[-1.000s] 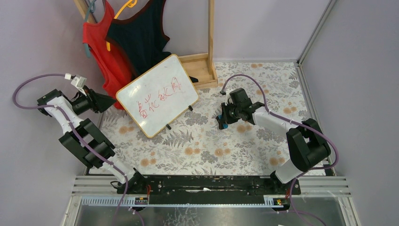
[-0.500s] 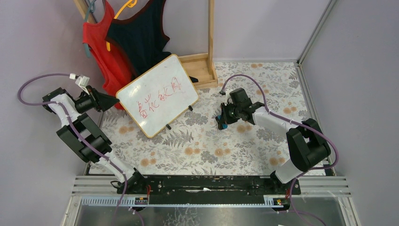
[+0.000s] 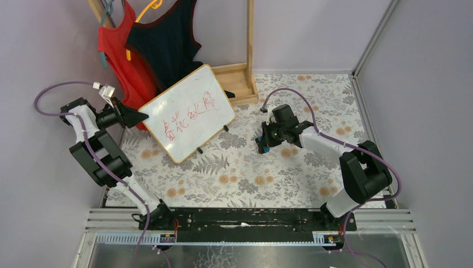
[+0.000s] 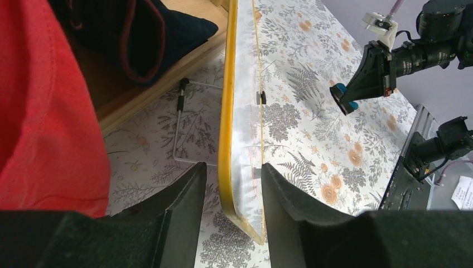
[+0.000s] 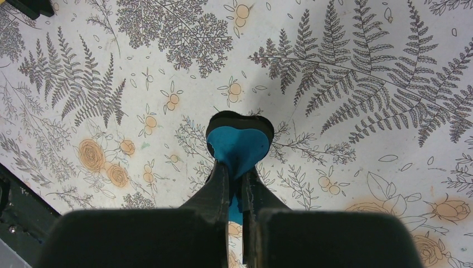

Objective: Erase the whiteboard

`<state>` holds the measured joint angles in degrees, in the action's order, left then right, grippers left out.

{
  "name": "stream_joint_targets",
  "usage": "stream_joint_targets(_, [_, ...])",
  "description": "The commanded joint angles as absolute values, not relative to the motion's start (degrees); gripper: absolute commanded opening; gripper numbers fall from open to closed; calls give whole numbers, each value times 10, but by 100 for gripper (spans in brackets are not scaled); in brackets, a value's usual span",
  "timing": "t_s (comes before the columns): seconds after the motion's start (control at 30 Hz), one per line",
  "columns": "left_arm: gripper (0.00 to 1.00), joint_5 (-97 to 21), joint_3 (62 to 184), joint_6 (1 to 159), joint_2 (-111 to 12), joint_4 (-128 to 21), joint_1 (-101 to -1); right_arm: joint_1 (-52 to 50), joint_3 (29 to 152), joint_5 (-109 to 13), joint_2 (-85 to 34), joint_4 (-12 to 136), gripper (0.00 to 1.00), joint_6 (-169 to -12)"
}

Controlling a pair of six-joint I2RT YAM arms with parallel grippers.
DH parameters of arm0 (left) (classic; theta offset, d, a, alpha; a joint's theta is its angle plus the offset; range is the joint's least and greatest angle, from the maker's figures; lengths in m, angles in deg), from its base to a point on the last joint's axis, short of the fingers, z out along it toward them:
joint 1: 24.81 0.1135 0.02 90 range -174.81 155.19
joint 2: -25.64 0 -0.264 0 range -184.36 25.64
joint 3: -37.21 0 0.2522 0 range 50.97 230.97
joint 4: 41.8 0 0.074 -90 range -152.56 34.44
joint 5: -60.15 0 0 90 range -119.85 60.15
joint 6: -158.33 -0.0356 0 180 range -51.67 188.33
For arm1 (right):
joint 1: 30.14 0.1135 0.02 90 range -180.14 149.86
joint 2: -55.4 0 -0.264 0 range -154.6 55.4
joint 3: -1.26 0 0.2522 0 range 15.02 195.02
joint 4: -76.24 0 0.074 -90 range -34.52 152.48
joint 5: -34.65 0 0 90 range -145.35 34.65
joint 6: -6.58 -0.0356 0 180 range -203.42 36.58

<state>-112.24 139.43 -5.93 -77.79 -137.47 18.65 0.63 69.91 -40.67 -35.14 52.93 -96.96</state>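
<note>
left hand point(image 4: 232, 170) just slid in, partly open astride the whiteboard point(image 4: 245, 106) edge; right hand point(image 5: 234, 170) pinches the eraser point(image 5: 240, 137), nothing wiped yet

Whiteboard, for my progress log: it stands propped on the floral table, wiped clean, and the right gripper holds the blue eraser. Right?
Not wiped clean: the top external view shows red writing across the whiteboard. Otherwise right: it stands propped on the floral table, and the right gripper holds the blue eraser.
</note>
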Motion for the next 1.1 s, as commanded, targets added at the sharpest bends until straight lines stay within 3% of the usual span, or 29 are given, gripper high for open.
stream_joint_targets(0.0, [39, -1147, 1420, -55, -792, -1389, 173, 10, 721, -396, -341, 546, 0, -968])
stream_joint_targets(0.23, [35, -1150, 1428, -51, -800, -1389, 160, 10, 719, -396, -341, 548, 0, -970])
stream_joint_targets(0.77, [12, -1140, 1437, -47, -801, -1389, 145, 9, 728, -391, -342, 551, 0, -971])
stream_joint_targets(0.93, [1, -1134, 1436, -48, -801, -1389, 146, 10, 733, -387, -345, 558, 0, -974])
stream_joint_targets(1.07, [0, -1130, 1434, -50, -806, -1389, 146, 10, 747, -386, -350, 570, 0, -975])
